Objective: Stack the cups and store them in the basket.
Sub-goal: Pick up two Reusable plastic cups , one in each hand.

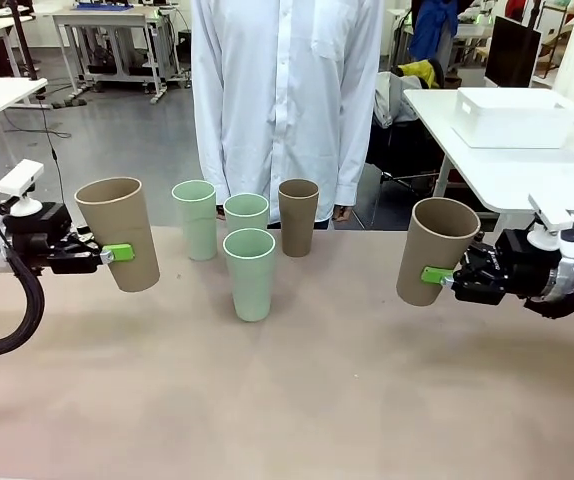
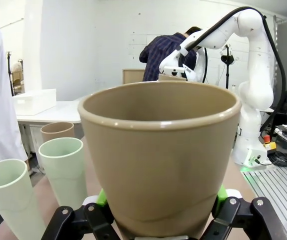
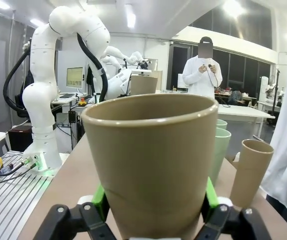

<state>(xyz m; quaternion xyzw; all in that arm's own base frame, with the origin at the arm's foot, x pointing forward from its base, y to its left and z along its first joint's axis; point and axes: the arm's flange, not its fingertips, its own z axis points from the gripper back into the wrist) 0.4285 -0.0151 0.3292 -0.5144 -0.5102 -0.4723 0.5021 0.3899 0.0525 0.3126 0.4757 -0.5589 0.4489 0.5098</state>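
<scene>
My left gripper (image 1: 117, 254) is shut on a brown cup (image 1: 119, 232), held tilted above the table at the left; in the left wrist view this brown cup (image 2: 161, 150) sits between my green pads (image 2: 102, 198). My right gripper (image 1: 437, 275) is shut on another brown cup (image 1: 434, 250), lifted at the right, and the right wrist view has that cup (image 3: 153, 157) close up. Three mint green cups (image 1: 250, 272) (image 1: 195, 218) (image 1: 246, 212) and one brown cup (image 1: 298, 216) stand upright at the table's middle back. The basket (image 1: 514, 117) rests on a side table, far right.
A person in a white shirt (image 1: 285, 100) stands at the far edge behind the cups. The wooden table (image 1: 287, 400) has free room in front. White side tables (image 1: 507, 170) flank the scene.
</scene>
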